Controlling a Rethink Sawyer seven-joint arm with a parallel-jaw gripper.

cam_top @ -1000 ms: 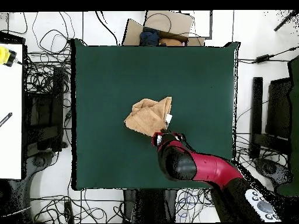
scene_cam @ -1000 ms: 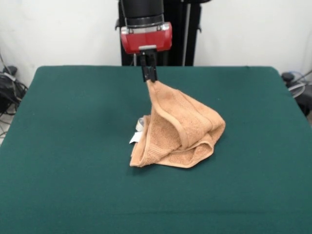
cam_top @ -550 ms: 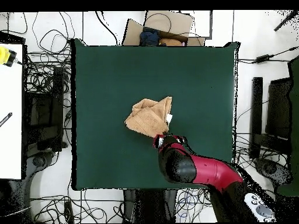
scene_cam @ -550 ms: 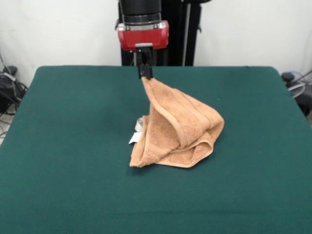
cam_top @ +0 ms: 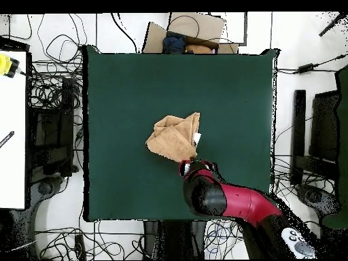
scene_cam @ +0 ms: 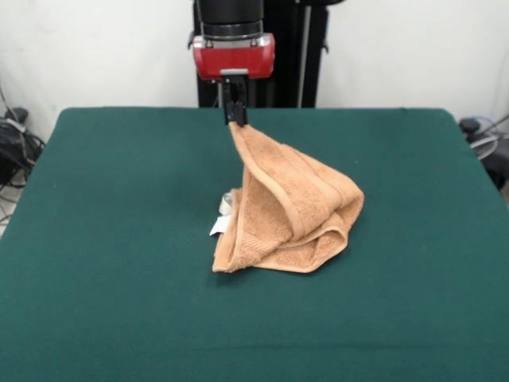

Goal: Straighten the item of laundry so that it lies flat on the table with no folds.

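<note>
Now — gripper [scene_cam: 235, 116] fingers clamped on one towel [scene_cam: 290, 211] corner, held high | rest of the cloth tents down, lower edge bunched mid-table [scene_cam: 103, 239], white tags [scene_cam: 223, 216] beside it | likely lifted so folds fall out — not yet flat.

towel [scene_cam: 290, 215] mid-table [scene_cam: 119, 302], one corner up in gripper [scene_cam: 233, 119].

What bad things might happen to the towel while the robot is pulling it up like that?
The gripper pinches only one small corner of the towel, so it might slip out and flop back down crumpled. The rest is folded over itself on the table, so lifting may drag the whole bundle along without opening the folds.
</note>
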